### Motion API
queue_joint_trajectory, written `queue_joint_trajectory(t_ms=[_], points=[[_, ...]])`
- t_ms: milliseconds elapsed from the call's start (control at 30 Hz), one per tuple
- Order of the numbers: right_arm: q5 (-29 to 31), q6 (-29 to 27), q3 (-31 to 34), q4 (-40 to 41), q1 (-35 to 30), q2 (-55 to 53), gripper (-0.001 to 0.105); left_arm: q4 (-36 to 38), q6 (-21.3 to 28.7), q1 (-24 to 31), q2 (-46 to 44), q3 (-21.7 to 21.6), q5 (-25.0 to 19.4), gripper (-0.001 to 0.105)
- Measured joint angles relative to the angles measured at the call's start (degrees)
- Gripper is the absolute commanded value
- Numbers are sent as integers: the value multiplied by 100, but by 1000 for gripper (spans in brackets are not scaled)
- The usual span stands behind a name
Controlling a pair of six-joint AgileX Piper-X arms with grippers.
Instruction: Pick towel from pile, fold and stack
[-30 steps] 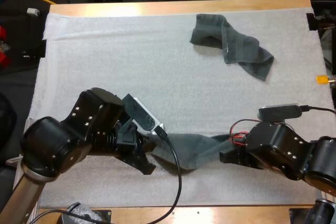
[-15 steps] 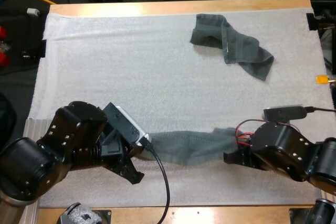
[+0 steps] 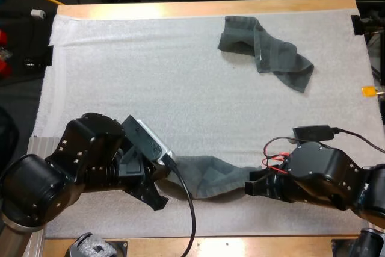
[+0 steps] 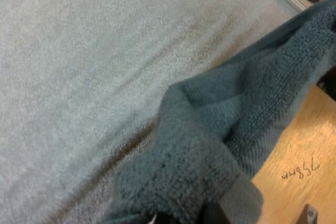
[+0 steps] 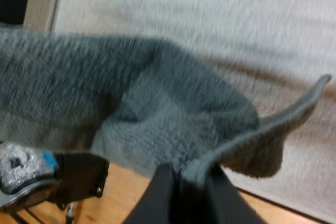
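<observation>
Held towel: dark grey-green, strung between the two grippers over the near part of the white mat. Its long axis runs left to right, roughly parallel to the near edge of the table. One end points at my left arm and the other at my right. The span is slack, not taut, bunched and creased in the middle where it widens.

Left gripper: high over the near left of the mat, closed on the towel's left end. The left wrist view shows thick folds of terry heaped right at the fingers, which are mostly buried under the cloth. From there the cloth trails off over the mat's edge and the bare wood.

Right gripper: near right of the mat. Both black fingers pinch the towel's right end, a thin hem sandwiched between them, with one corner sticking up free just beside them.

Crumpled towel: lies on the far right of the mat, well apart from both grippers, untouched. Its long axis runs diagonally, from far-left towards near-right
</observation>
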Motion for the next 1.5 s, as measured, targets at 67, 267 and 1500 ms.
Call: queue_joint_trajectory(t_ms=[67, 267, 1500], points=[[0, 0, 0, 41, 0, 0, 0, -79, 166, 0, 0, 121, -104, 0], [170, 9, 0, 329, 0, -6, 0, -490, 250, 0, 0, 907, -349, 0], [-572, -964, 1031, -3075, -3529, 2736, 0, -5261, 285, 1337, 2719, 2381, -263, 0]])
